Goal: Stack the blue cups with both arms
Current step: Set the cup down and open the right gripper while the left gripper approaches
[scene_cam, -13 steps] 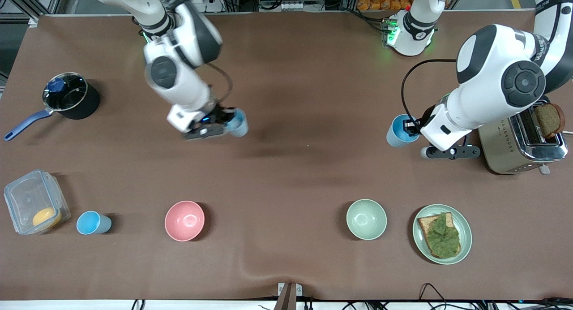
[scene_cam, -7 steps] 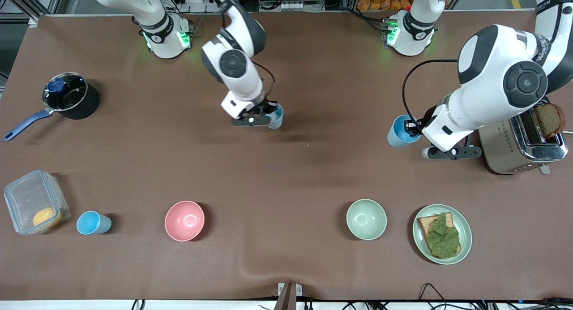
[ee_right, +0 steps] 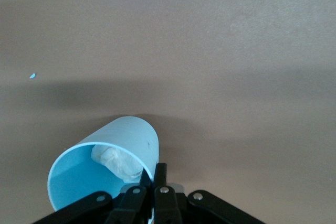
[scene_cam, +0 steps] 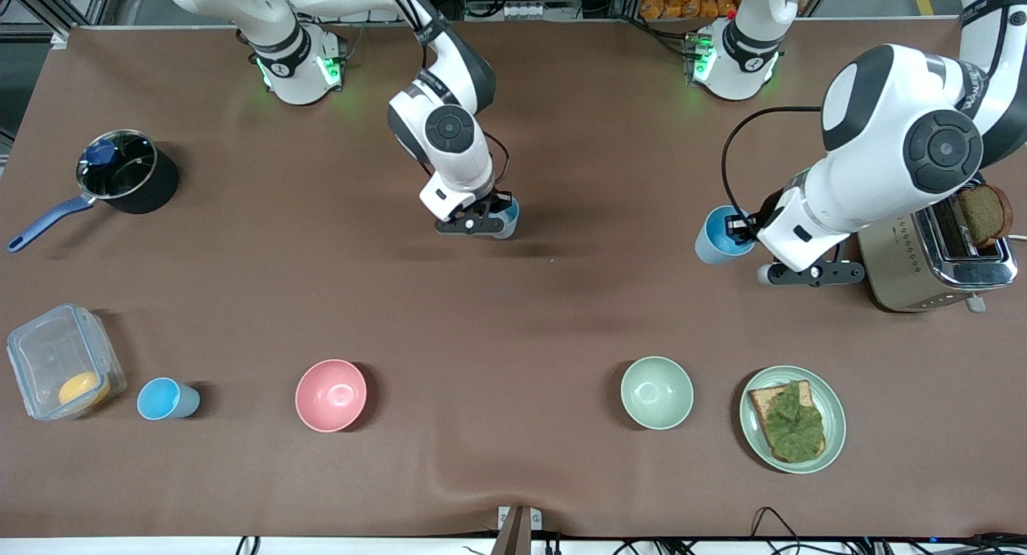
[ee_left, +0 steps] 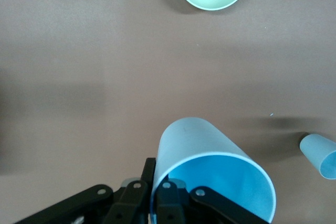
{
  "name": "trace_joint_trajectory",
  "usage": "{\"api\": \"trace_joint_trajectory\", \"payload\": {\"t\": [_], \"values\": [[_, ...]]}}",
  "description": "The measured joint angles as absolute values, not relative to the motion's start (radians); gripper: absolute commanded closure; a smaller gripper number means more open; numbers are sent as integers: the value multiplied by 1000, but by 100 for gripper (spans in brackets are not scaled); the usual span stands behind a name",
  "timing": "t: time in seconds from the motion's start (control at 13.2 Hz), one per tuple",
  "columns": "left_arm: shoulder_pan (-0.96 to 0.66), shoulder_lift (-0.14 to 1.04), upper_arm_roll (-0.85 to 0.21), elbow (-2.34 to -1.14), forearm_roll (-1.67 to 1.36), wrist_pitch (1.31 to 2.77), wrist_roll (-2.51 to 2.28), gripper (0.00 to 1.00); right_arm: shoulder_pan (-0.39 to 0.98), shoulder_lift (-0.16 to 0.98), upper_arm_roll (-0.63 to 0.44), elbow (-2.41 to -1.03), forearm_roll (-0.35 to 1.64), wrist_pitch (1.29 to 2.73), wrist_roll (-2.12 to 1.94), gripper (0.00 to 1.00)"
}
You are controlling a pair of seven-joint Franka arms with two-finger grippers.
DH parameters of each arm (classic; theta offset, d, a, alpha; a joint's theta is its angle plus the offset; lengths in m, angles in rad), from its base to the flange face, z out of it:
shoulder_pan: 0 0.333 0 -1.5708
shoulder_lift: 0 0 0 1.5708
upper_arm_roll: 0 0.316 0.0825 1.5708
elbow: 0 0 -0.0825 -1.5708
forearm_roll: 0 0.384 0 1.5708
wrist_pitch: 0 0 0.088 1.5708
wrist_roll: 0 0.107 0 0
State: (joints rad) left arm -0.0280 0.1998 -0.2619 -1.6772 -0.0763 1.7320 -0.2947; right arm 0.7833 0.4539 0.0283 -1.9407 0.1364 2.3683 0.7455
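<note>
- Over the middle of the brown tabletop (scene_cam: 562, 314), the right gripper (scene_cam: 491, 215) hangs with its jaws clamped on the rim of a blue cup (scene_cam: 507, 218); the right wrist view shows that cup (ee_right: 105, 169) tilted, with something whitish crumpled inside.
- Toward the left arm's end, the left gripper (scene_cam: 742, 232) holds a second blue cup (scene_cam: 716, 236) by its rim, jaws pinched on the wall; in the left wrist view this cup (ee_left: 210, 174) lies tipped with its mouth toward the camera.
- A third blue cup (scene_cam: 164, 399) stands upright on the tabletop near the front camera, toward the right arm's end, just beside a clear lidded box (scene_cam: 60, 362) with something orange inside.
- Between that cup and the pale green bowl (scene_cam: 656, 392) sits a pink bowl (scene_cam: 330, 394); both bowls are well apart.
- Beside the green bowl, a green plate (scene_cam: 830, 423) carries a slice of bread topped with a green leaf.
- A toaster (scene_cam: 923, 266) with a dark slice sticking out stands next to the left arm, and a black saucepan (scene_cam: 132, 178) with a blue handle stands toward the right arm's end.
</note>
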Motion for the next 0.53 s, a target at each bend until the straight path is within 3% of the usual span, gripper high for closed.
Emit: {"api": "trace_joint_trajectory", "payload": {"t": [0.15,0.23,0.38,0.53], "values": [[-28,200,-262,-1677,-76,1732,-295,100,784,470,28,-1940,136,2386,752,66],[-28,200,-262,-1677,-76,1732,-295,100,784,474,27,-1936,136,2387,754,44],[-32,200,-263,-1677,-76,1732,-295,100,784,475,21,-1919,136,2383,757,20],[-40,203,-269,-1677,-76,1732,-311,100,780,475,11,-1883,136,2351,757,17]]}}
